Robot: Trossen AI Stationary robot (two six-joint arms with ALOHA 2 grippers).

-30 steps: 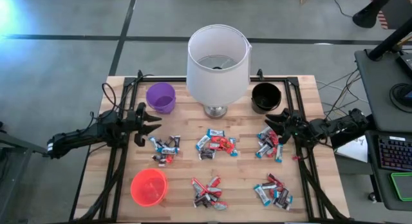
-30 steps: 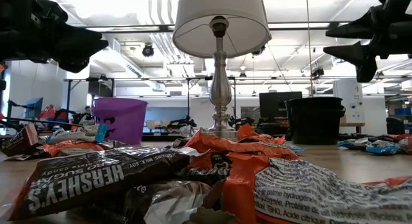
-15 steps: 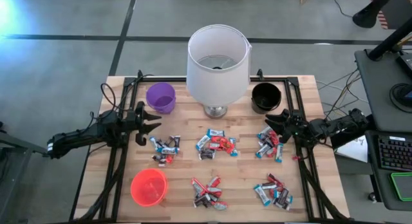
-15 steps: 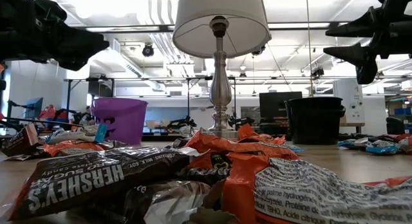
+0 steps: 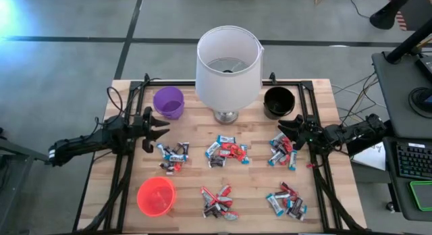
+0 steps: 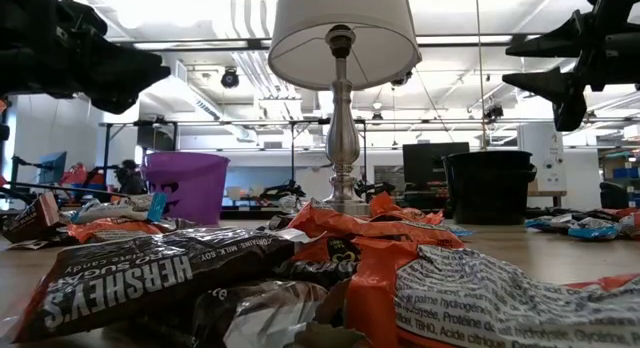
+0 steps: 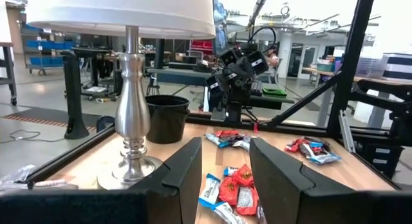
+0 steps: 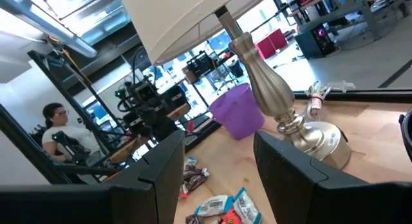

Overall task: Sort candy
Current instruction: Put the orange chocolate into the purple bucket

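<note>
Nothing had moved since the earlier frame: both arms hung where they were and every candy pile lay as before.

Left pincer (image 5: 156, 126) hovered above the wooden slatted worktop (image 5: 189, 188), fingers parted with nothing between them, just beside the left back pile. Right pincer (image 5: 289, 128) hovered likewise, fingers spread wide and empty, just over the right back pile.

Small wrapped candy bars in shiny red, light blue-and-white and dark brown wrappers (image 5: 226, 150) lay in 5 loose heaps: 3 in a back row and 2 in front, at centre and right. None sat in a cup.

Purple plastic cup (image 5: 168, 102) stood at back left, black cup (image 5: 277, 101) at back right, red plastic cup (image 5: 156, 196) at front left. White-shaded lamp on a silver metal base (image 5: 228, 63) stood between the purple and black cups.

Seated person (image 8: 61, 130) showed in the room beyond.
</note>
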